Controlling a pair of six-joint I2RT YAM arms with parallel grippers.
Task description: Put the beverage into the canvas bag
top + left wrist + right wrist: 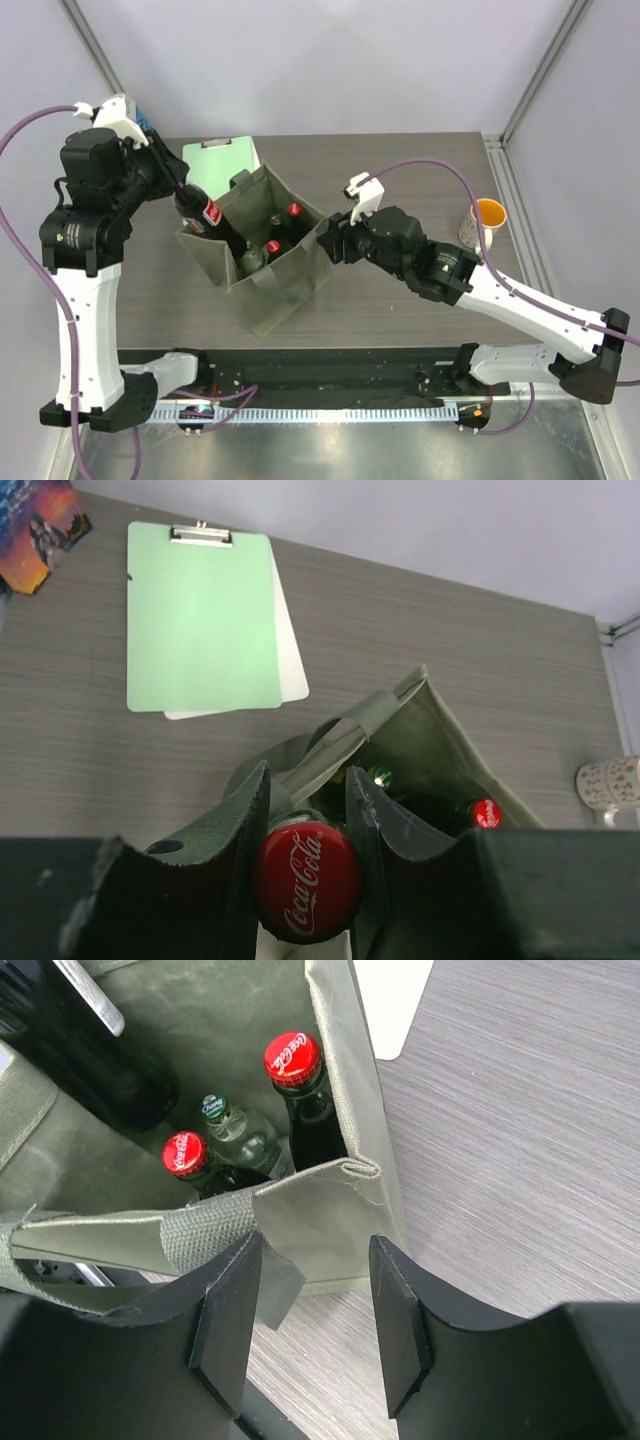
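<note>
The beverage, a dark cola bottle (213, 222) with a red label, hangs tilted over the canvas bag (290, 285), its lower end inside the bag's left side. My left gripper (186, 196) is shut on its neck; in the left wrist view the red cap (305, 880) sits between the fingers above the bag (440, 745). My right gripper (328, 238) stands open at the bag's right wall. In the right wrist view its jaws (312, 1325) hold nothing, with the bag wall (320, 1215) and a strap (205, 1230) just ahead. The held bottle's dark body (80, 1050) shows inside the bag.
Three bottles stand in the bag: two red caps (293, 1055) (183, 1153) and a green cap (212, 1108). A mint-green clipboard (228, 160) lies behind the bag. A white mug (485, 222) with an orange inside stands at the right. A colourful packet (40, 525) lies at the back left.
</note>
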